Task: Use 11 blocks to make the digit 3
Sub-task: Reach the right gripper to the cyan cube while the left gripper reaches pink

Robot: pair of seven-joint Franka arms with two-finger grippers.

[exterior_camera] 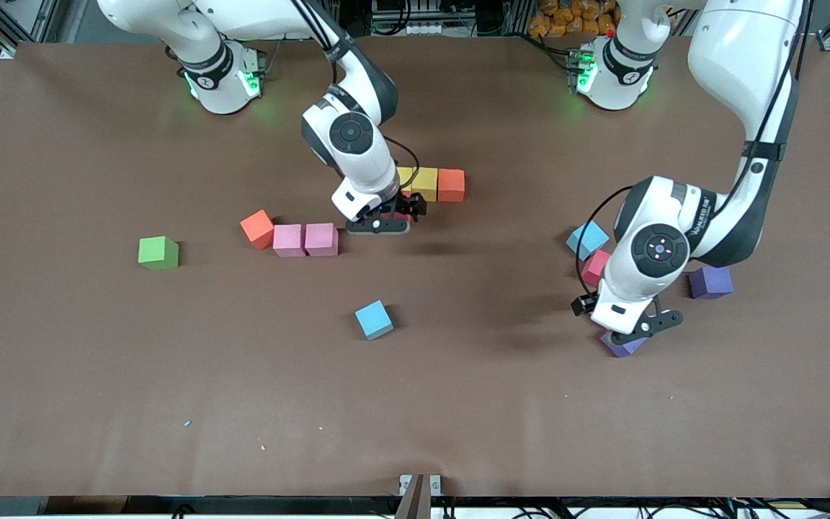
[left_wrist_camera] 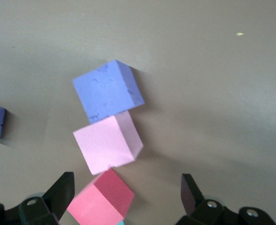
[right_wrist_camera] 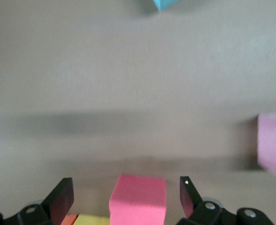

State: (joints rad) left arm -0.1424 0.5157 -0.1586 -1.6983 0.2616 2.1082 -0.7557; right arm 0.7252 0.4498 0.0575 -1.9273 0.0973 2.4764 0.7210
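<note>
A row of two yellow blocks point(exterior_camera: 424, 182) and an orange one point(exterior_camera: 451, 185) lies mid-table. My right gripper point(exterior_camera: 408, 207) point(right_wrist_camera: 125, 192) stands open at that row, with a red-pink block point(right_wrist_camera: 138, 199) on the table below its fingers, beside the yellow. My left gripper point(exterior_camera: 586, 299) point(left_wrist_camera: 126, 187) hangs open over a cluster toward the left arm's end: a red block point(left_wrist_camera: 100, 201) point(exterior_camera: 595, 267) below its fingers, then a pale pink block point(left_wrist_camera: 107, 144) and a purple block point(left_wrist_camera: 107, 91) point(exterior_camera: 624, 344). A light blue block point(exterior_camera: 588, 239) lies beside the red one.
An orange block point(exterior_camera: 257, 229) and two pink blocks point(exterior_camera: 289, 240) point(exterior_camera: 321, 238) form a short line toward the right arm's end. A green cube point(exterior_camera: 158, 253) sits alone beside them. Another light blue block point(exterior_camera: 374, 319) lies nearer the camera, and another purple one point(exterior_camera: 710, 281) by the left arm.
</note>
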